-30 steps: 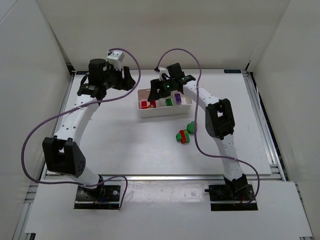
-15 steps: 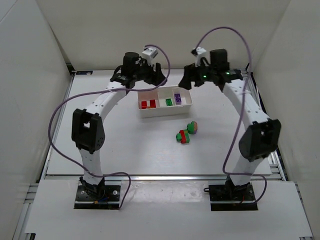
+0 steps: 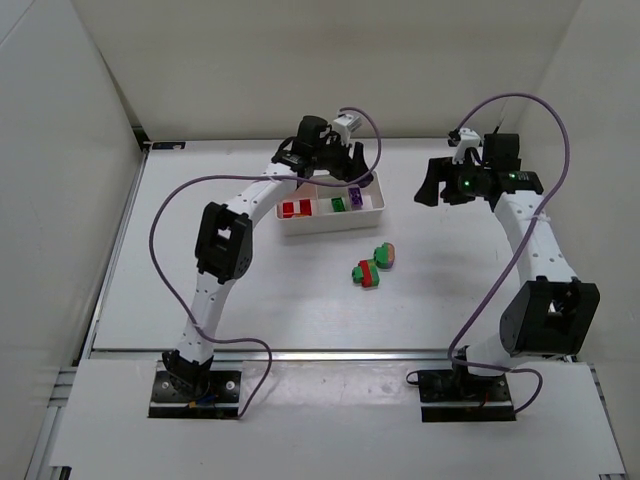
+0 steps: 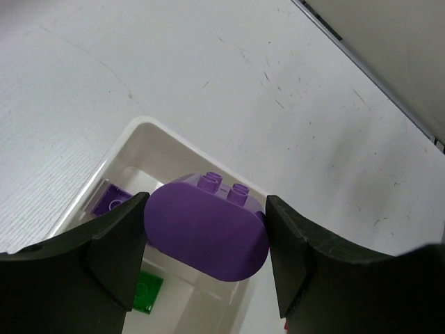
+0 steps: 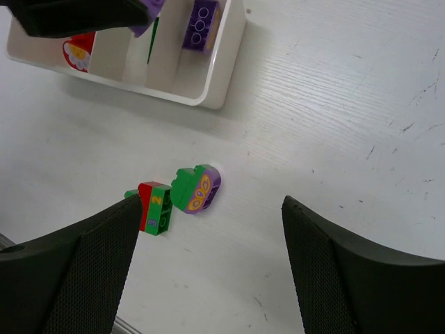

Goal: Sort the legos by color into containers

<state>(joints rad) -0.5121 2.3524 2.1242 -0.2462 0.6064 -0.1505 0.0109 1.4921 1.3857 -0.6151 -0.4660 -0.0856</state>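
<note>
My left gripper point(image 3: 340, 162) is shut on a rounded purple lego point(image 4: 206, 230) and holds it above the right end of the white tray point(image 3: 327, 223). In the tray lie red bricks point(image 3: 295, 208) on the left, a green brick point(image 3: 339, 204) in the middle and a purple brick point(image 3: 355, 193) on the right. Two loose pairs lie on the table: a red-and-green one point(image 3: 367, 272) and a green-and-purple rounded one point(image 3: 384, 254). My right gripper point(image 3: 432, 186) is open and empty, high over the table right of the tray. The pairs also show in the right wrist view point(image 5: 198, 188).
White walls enclose the table on the left, back and right. Purple cables loop over both arms. The table's metal edge rail point(image 3: 530, 260) runs along the right side.
My left gripper has swung right from near the tray's left end to above the tray, carrying the purple lego. My right gripper has left the tray and moved right. The loose pairs have not moved.
</note>
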